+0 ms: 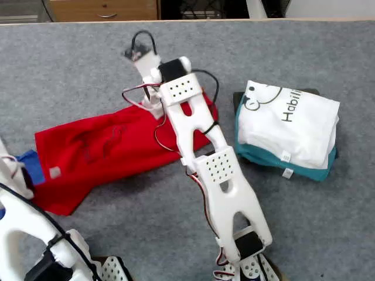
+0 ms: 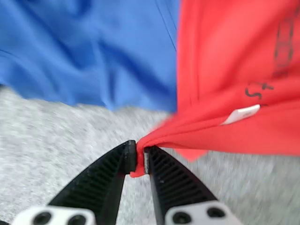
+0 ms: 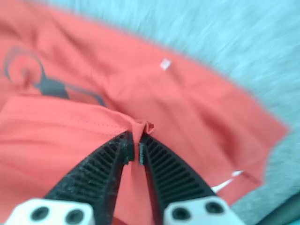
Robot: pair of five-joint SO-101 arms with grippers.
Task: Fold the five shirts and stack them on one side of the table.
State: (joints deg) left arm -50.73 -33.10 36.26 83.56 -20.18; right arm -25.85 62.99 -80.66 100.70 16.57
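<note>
On the left half of the table (image 1: pixel 328 58) lies the red shirt (image 1: pixel 99 146), spread crosswise and rumpled. Its left end overlaps a blue shirt (image 1: pixel 32 164).

The left gripper (image 2: pixel 140 157) is clamped on a thin pinch of the red hem, and the right gripper (image 3: pixel 134 143) is closed on a small ridge of red cloth well in from the right end. Both holds are slight, so a hard or uneven pull would likely slip one free or twist the fold. The blue shirt touches the red one and may drag along. The right arm's wires (hanging low over the cloth) could snag.

At the right sits the stack of folded shirts (image 1: pixel 287 129), white on top of teal, well apart from the red one. The surface is grey, felt-like matting, which probably grips fabric. A wooden drawer front (image 1: pixel 105 9) shows beyond the far edge.
</note>
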